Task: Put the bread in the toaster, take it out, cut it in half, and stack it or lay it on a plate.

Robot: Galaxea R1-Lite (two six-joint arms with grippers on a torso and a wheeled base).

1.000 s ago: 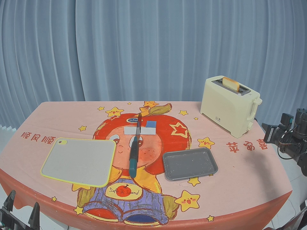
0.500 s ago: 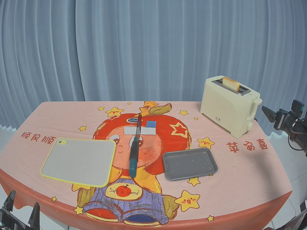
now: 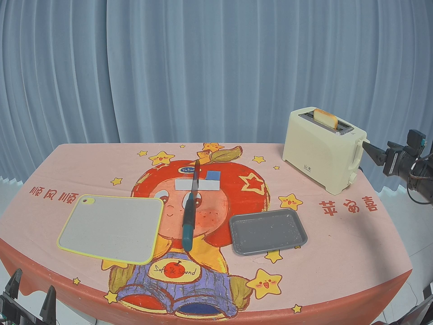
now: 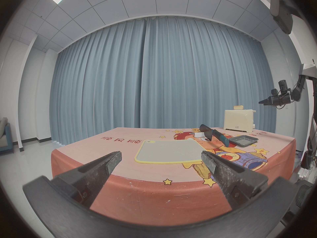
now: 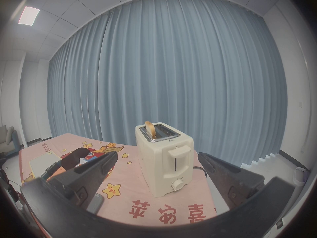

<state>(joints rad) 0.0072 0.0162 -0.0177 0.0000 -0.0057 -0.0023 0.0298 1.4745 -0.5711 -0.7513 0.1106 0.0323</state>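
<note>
A slice of toasted bread point(image 3: 325, 118) sticks up out of the near slot of the cream toaster point(image 3: 322, 154) at the table's back right. My right gripper point(image 3: 372, 152) hovers off the table's right edge, level with the toaster's lever point(image 3: 363, 143) and a short way from it. In the right wrist view it point(image 5: 157, 155) is open, with the toaster point(image 5: 165, 169) and bread point(image 5: 150, 129) ahead between the fingers. My left gripper point(image 4: 161, 153) is open and holds nothing, low beyond the table's front left edge, facing the cutting board point(image 4: 170, 151).
A grey cutting board with a yellow rim point(image 3: 110, 227) lies front left. A teal-handled knife point(image 3: 189, 213) rests mid-table, its blade over a white-and-blue block point(image 3: 207, 184). A grey tray-shaped plate point(image 3: 268, 231) sits right of the knife. Blue curtains hang behind the table.
My right gripper has risen and swung in toward the toaster's lever side. Bread, knife, board, plate and the left gripper have not moved.
</note>
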